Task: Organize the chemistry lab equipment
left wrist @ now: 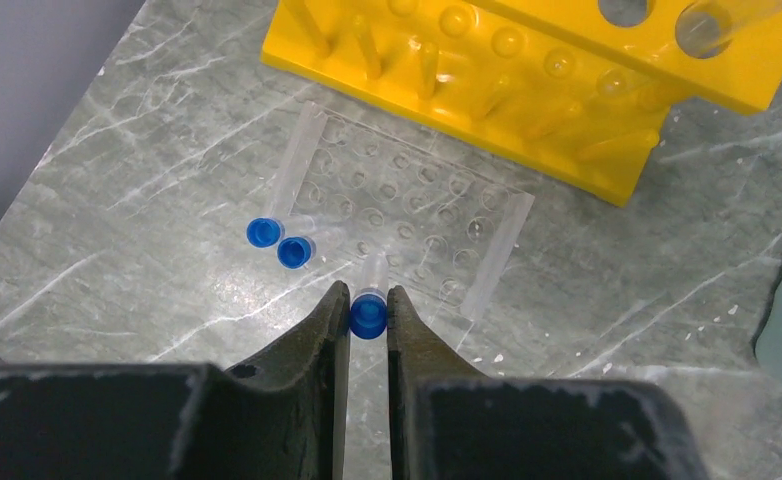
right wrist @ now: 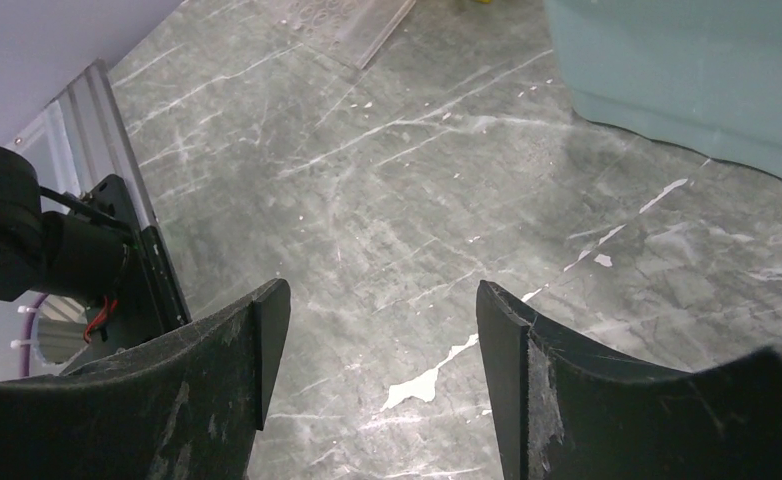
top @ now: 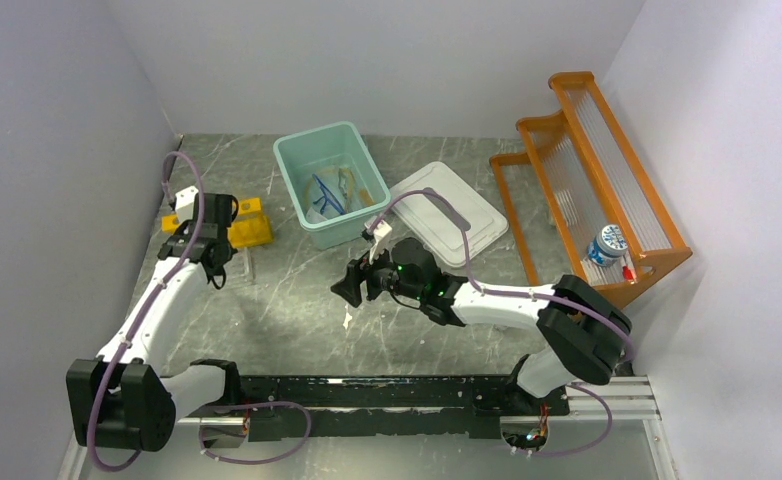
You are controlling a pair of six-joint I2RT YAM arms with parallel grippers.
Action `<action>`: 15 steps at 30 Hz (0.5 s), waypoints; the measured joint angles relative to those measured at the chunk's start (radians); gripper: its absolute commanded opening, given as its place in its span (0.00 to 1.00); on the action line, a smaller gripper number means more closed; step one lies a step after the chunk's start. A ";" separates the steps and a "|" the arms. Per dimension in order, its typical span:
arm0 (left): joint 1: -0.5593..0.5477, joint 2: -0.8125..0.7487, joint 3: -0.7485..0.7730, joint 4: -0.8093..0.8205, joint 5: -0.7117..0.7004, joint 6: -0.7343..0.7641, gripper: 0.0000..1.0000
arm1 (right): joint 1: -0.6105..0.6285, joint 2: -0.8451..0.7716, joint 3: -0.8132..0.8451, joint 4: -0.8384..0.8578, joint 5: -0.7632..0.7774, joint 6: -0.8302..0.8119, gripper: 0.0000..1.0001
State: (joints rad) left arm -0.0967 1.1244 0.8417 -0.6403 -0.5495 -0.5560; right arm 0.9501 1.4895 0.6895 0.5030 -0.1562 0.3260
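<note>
At the left, my left gripper (left wrist: 369, 292) was pinched on the blue cap (left wrist: 369, 318) of a clear test tube (left wrist: 372, 270) lying at the edge of the clear well plate (left wrist: 417, 215). I held it by the cap end, I judge, so it could be stood in the yellow tube rack (left wrist: 527, 100) just beyond. Two more capped tubes (left wrist: 264, 232) lay beside it. Rightward, my right gripper (right wrist: 382, 330) hung spread wide and empty over bare table (right wrist: 397, 170), near the teal bin (right wrist: 687, 70) — free for another item.
</note>
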 measured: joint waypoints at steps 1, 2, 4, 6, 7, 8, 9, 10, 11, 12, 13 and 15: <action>0.005 -0.003 -0.002 0.002 0.003 0.002 0.17 | -0.001 0.002 0.000 0.000 0.000 0.000 0.71; 0.008 -0.006 -0.005 0.005 0.005 0.003 0.17 | -0.002 0.005 0.000 0.001 0.000 0.002 0.71; 0.013 -0.008 -0.013 0.011 0.011 0.006 0.17 | -0.005 0.014 0.000 0.002 0.000 0.004 0.71; 0.022 -0.008 -0.026 0.016 0.019 0.010 0.16 | -0.006 0.022 0.000 0.001 -0.001 0.006 0.71; 0.027 -0.008 -0.032 0.018 0.023 0.010 0.16 | -0.007 0.024 0.000 0.001 0.000 0.007 0.71; 0.032 -0.006 -0.036 0.017 0.025 0.010 0.16 | -0.008 0.026 0.000 0.001 0.000 0.007 0.71; 0.035 -0.005 -0.038 0.016 0.027 0.010 0.16 | -0.008 0.027 0.000 0.001 0.000 0.007 0.71; 0.037 -0.001 -0.038 0.017 0.027 0.010 0.16 | -0.008 0.028 0.000 0.002 0.000 0.007 0.71; 0.039 0.003 -0.038 0.018 0.027 0.010 0.16 | -0.008 0.029 0.000 0.002 0.000 0.007 0.71; 0.040 0.006 -0.038 0.017 0.027 0.010 0.15 | -0.008 0.030 0.000 0.003 0.000 0.007 0.71; 0.041 0.008 -0.038 0.018 0.027 0.010 0.15 | -0.008 0.031 0.000 0.005 0.000 0.007 0.71; 0.043 0.008 -0.038 0.019 0.028 0.010 0.15 | -0.008 0.034 0.000 0.007 0.000 0.007 0.71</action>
State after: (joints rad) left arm -0.0532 1.1328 0.8040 -0.6209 -0.5217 -0.5461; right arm 0.9417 1.5234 0.6895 0.5098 -0.1562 0.3328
